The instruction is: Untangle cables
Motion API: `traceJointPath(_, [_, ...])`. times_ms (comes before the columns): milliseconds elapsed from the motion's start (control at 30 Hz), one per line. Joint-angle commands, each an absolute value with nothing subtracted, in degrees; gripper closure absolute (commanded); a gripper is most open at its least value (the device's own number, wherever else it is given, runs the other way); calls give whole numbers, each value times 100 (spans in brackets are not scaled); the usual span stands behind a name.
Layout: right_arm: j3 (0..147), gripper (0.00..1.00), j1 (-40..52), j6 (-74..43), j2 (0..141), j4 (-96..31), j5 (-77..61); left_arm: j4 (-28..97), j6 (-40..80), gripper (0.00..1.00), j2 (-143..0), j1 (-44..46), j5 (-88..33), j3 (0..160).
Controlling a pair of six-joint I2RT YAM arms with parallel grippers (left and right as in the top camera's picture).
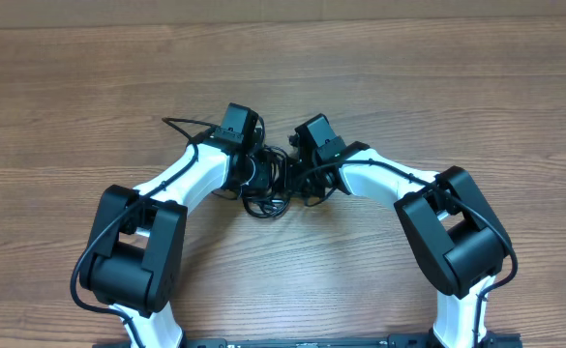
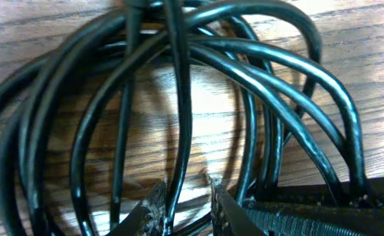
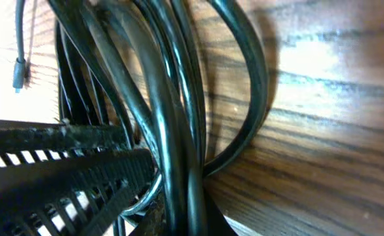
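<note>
Where they tangle, cables [image 1: 263, 200] inside right gripper [image 3: 178, 219]; inside left gripper [image 2: 185, 206]

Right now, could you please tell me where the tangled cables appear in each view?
Overhead: cables lie mid-picture, on the wooden table.
Left wrist: their loops fill most of the picture.
Right wrist: strands run top to bottom, left of centre.
Shared landmark: the wooden table's grain under them.

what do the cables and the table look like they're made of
cables: probably black rubber or plastic sheathing, glossy, judging by bright highlights along smooth bends. table: wood or wood-look laminate, fairly matte, with brown grain lines.
</note>
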State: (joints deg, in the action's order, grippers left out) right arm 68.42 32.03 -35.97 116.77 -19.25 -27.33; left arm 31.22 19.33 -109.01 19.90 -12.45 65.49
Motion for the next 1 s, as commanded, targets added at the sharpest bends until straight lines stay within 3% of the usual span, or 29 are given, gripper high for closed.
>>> traceJointPath(0, [6790,95,3201,-3489,11789,-1756,-3201,3107,1920,75,-10943,2038,-1511,6497])
traceJointPath(433, [6790,92,2886,-3404,11789,-1813,-3573,3068,1020,73,-10943,2027,-3092,6497])
traceJointPath(633, [6792,90,2856,-3380,11789,-1710,-4235,2995,1022,71,-10943,2027,-3114,6497])
traceJointPath(733, [6792,86,2749,-2836,11789,-1629,-4834,3015,1026,69,-10943,2027,-2974,6497])
traceJointPath(967, [6790,83,2519,-2799,11789,-1977,-4418,3190,1031,67,-10943,2027,-2397,6497])
